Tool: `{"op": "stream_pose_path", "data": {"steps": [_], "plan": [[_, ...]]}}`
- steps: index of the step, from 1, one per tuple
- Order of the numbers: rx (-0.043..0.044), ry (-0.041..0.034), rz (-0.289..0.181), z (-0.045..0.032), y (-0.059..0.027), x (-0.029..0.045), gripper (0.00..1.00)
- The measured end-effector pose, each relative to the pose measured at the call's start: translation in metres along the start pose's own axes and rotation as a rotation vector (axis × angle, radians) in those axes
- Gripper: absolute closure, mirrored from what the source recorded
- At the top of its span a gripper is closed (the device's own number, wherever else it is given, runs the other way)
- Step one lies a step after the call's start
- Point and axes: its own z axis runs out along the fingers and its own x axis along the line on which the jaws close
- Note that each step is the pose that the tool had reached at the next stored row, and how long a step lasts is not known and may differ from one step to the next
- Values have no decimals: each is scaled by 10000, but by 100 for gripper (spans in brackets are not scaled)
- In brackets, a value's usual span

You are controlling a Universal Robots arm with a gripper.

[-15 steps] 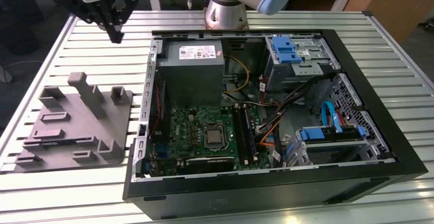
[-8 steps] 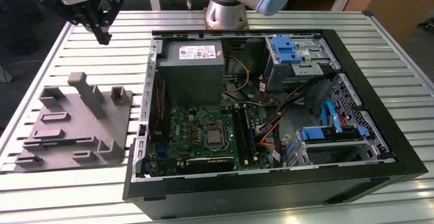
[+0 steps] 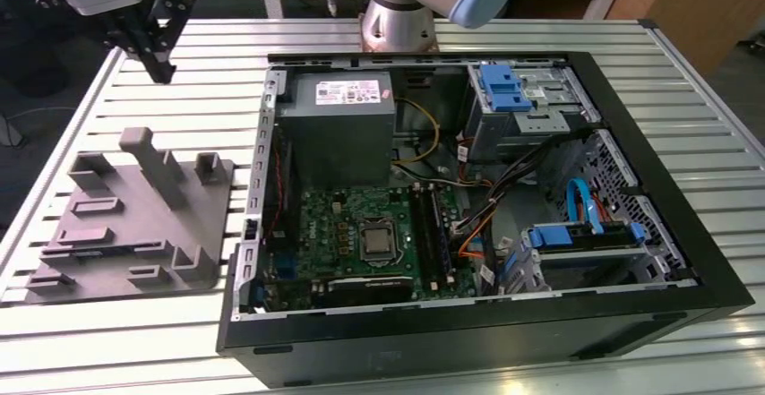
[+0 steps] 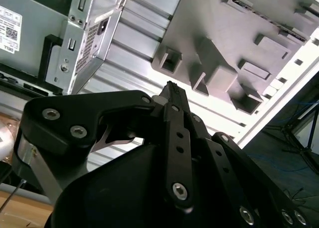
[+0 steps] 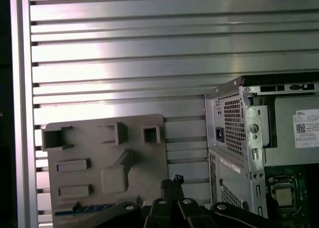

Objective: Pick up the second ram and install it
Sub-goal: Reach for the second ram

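My gripper (image 3: 160,74) hangs high over the slatted table, beyond the far end of the grey fixture plate (image 3: 125,220) at the exterior view's left. Its black fingers meet at the tips in both wrist views (image 4: 172,87) (image 5: 172,180), shut with nothing between them. In the first wrist view a thin dark blue strip, the second ram (image 5: 82,208), stands on its long edge between holders on the fixture plate (image 5: 107,158), well below the fingertips. The motherboard's long black slots (image 3: 434,234) sit inside the open computer case (image 3: 622,126).
The case fills the middle and the exterior view's right of the table, with a grey power supply (image 3: 339,117), blue drive brackets (image 3: 502,86) and loose cables inside. The arm's base (image 3: 400,14) stands behind the case. Upright posts (image 3: 150,158) rise from the fixture plate.
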Motion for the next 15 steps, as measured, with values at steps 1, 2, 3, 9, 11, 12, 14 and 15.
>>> {"op": "stream_pose_path", "data": {"steps": [1,2,3,9,11,12,14,15], "plan": [[0,0,0,2,-5,27,90],[0,0,0,5,-10,55,90],[0,0,-1,7,-15,84,90],[0,0,1,26,-37,244,90],[1,0,0,32,-42,294,90],[1,1,0,34,-45,318,90],[0,0,0,41,-50,376,90],[0,0,1,44,-53,409,90]]}}
